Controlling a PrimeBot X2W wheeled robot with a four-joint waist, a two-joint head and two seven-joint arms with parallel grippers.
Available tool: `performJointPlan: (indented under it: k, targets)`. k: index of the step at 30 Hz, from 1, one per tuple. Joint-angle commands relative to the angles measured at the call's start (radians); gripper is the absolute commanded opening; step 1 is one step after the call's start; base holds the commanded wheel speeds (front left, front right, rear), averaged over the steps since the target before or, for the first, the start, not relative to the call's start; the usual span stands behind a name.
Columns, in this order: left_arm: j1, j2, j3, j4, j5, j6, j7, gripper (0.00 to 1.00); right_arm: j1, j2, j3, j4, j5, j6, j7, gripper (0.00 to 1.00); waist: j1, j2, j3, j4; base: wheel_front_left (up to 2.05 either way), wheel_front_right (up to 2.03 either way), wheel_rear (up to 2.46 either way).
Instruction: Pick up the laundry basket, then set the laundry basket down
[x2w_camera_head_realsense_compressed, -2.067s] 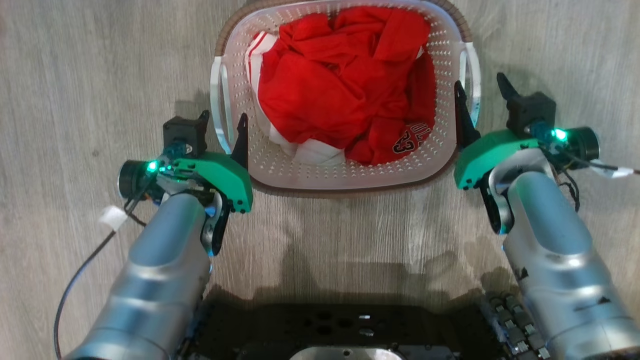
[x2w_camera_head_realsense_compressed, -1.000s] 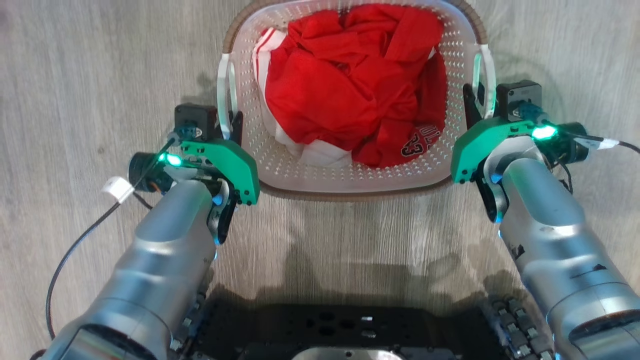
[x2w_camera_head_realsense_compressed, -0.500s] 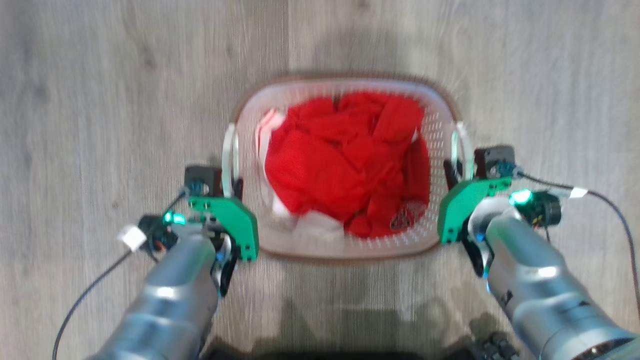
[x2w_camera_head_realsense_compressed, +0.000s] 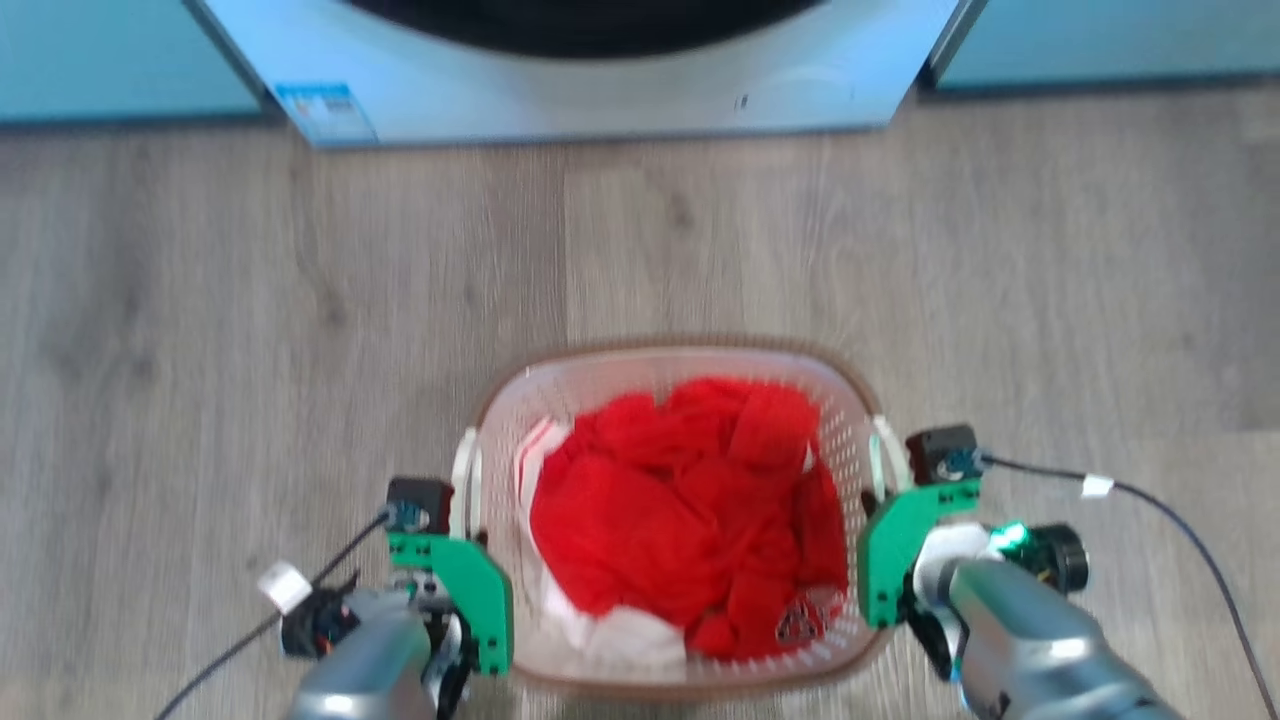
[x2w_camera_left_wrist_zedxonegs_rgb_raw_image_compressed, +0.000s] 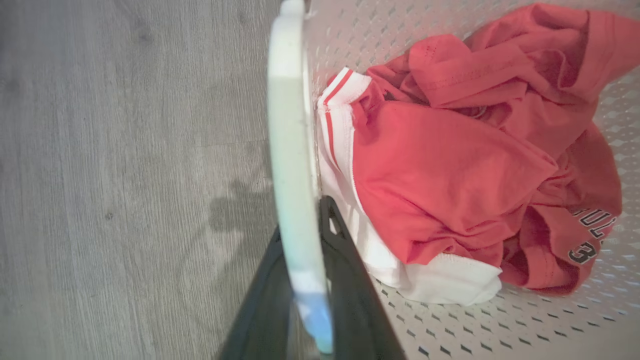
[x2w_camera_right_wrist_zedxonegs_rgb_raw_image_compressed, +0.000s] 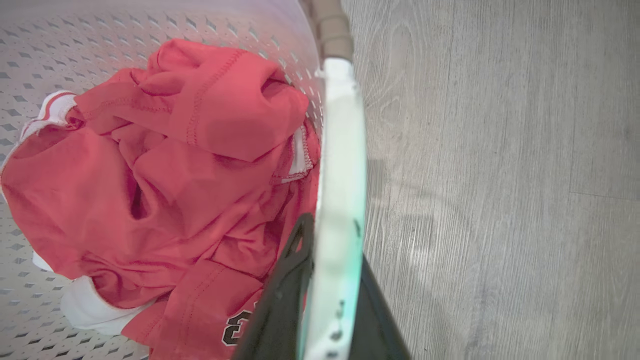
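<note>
The laundry basket (x2w_camera_head_realsense_compressed: 680, 352), white perforated plastic with a brown rim, sits low in the head view and holds red and white clothes (x2w_camera_head_realsense_compressed: 690, 520). My left gripper (x2w_camera_head_realsense_compressed: 458, 505) is shut on the basket's left handle (x2w_camera_head_realsense_compressed: 466, 475). In the left wrist view its dark fingers (x2w_camera_left_wrist_zedxonegs_rgb_raw_image_compressed: 345, 260) clamp the white handle (x2w_camera_left_wrist_zedxonegs_rgb_raw_image_compressed: 292, 160) from both sides. My right gripper (x2w_camera_head_realsense_compressed: 882, 480) is shut on the right handle (x2w_camera_head_realsense_compressed: 888, 450). In the right wrist view its fingers (x2w_camera_right_wrist_zedxonegs_rgb_raw_image_compressed: 287, 280) pinch that handle (x2w_camera_right_wrist_zedxonegs_rgb_raw_image_compressed: 337, 165). How far the basket hangs above the floor I cannot tell.
A white washer (x2w_camera_head_realsense_compressed: 620, 95) with a dark door opening (x2w_camera_head_realsense_compressed: 590, 15) stands at the far edge, between teal cabinet fronts (x2w_camera_head_realsense_compressed: 100, 60). Grey wood-look floor (x2w_camera_head_realsense_compressed: 300, 300) lies between it and the basket. Cables (x2w_camera_head_realsense_compressed: 1180, 520) trail from both wrists.
Both grippers moved inward and shut on the basket's handles. The camera then shifted, so the basket now sits lower and smaller in view and the washer has come into view.
</note>
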Motion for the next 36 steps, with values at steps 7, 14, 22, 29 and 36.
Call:
performJointPlan:
  k: [7, 14, 22, 29, 36]
  targets:
    - [0.043, 0.038, -0.019, 0.012, -0.039, 0.004, 0.047, 0.00, 0.071, 0.000, 0.092, 0.002, 0.057, 0.006, 0.043, 0.00, 0.0001, -0.0001, -0.162, -0.014, 0.00, 0.00, 0.00]
    - [0.074, 0.038, -0.046, 0.021, -0.064, 0.007, 0.063, 0.00, 0.109, 0.000, 0.143, 0.005, 0.106, 0.006, 0.067, 0.00, 0.0001, -0.0001, -0.237, -0.015, 0.00, 0.00, 0.00]
    - [0.114, 0.038, -0.073, 0.026, -0.090, 0.011, 0.071, 0.00, 0.139, 0.000, 0.198, 0.000, 0.149, 0.006, 0.090, 0.00, 0.0001, -0.0001, -0.306, -0.016, 0.00, 0.00, 0.00]
    - [0.127, 0.038, -0.094, 0.027, -0.109, 0.016, 0.081, 0.00, 0.141, 0.000, 0.234, 0.003, 0.173, 0.006, 0.094, 0.00, 0.0001, -0.0001, -0.329, -0.015, 0.00, 0.00, 0.00]
    - [0.119, 0.038, -0.109, 0.035, -0.122, 0.019, 0.080, 0.00, 0.133, 0.000, 0.259, 0.009, 0.194, 0.006, 0.091, 0.00, 0.0001, -0.0001, -0.333, -0.015, 0.00, 0.00, 0.00]
